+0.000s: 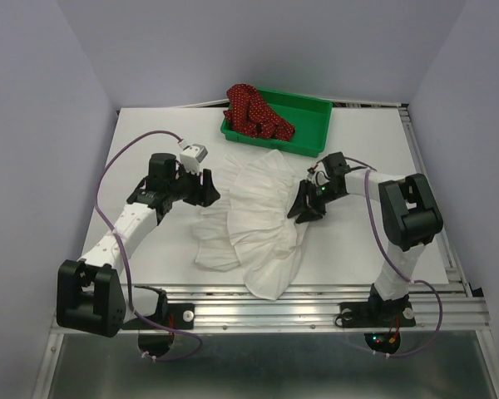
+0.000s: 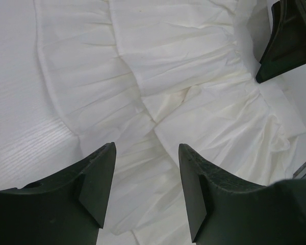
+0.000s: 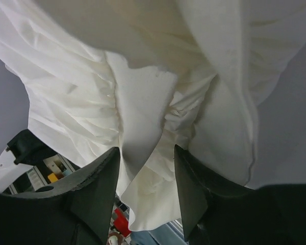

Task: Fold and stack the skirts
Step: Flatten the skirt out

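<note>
White skirt [image 1: 254,220] lies spread mid-tabletop [image 1: 374,158]. It looks light and floppy, so I'd grab a ruffled hem edge. Red skirt [image 1: 254,112] is bunched in the green tray [image 1: 312,125] behind. Left gripper [image 1: 206,193] jaws are spread over cloth. Right gripper [image 1: 306,208] jaws straddle a ruffle, can't tell if pinching.

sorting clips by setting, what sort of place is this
Probably a robot lab cell: left arm and right arm bolted to a metal rail at a white table, plain walls close around, a white skirt as test cloth.
</note>
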`<state>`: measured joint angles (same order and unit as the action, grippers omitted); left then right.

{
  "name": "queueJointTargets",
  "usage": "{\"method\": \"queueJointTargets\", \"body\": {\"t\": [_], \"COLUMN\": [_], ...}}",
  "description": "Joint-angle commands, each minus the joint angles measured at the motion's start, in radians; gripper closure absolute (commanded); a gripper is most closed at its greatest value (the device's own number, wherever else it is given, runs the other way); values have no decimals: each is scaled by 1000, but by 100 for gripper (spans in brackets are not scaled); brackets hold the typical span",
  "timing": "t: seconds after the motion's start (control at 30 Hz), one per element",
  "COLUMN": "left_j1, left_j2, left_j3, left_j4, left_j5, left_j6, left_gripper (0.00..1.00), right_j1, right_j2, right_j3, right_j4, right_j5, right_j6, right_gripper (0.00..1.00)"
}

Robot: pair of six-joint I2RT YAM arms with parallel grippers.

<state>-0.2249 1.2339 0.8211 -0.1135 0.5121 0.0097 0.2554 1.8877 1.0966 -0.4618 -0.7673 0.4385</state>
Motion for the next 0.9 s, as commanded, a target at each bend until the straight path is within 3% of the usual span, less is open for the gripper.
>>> {"method": "queueJointTargets", "body": {"t": [0.0, 0.27, 0.37, 0.43, 0.6, 0.77, 0.87], "left_j1": [4, 4, 4, 4, 4, 4, 6], "left_j2": [-19, -37, -37, -34, -33, -39, -39], "left_j3": [1, -13, -14, -14, -2, 19, 20], "left_j4": [35, 35, 38, 41, 25, -5, -9], "left_j5": [17, 14, 16, 11, 0, -17, -23], "left_j6": [-4, -4, -4, -4, -4, 13, 24], "left_gripper": [37, 37, 36, 36, 37, 37, 37], "right_j1": [-1, -1, -1, -1, -1, -71, -140], "right_j2": [1, -24, -33, -42, -149, -300, -296], "right_j3": [-6, 34, 34, 39, 78, 56, -21], "right_j4": [78, 134, 134, 140, 115, -78, -179], "right_j5": [-32, -83, -86, -101, -139, -104, -20], "right_j6": [43, 74, 72, 65, -16, -145, -196], "right_gripper": [53, 64, 80, 99, 99, 99, 99]}}
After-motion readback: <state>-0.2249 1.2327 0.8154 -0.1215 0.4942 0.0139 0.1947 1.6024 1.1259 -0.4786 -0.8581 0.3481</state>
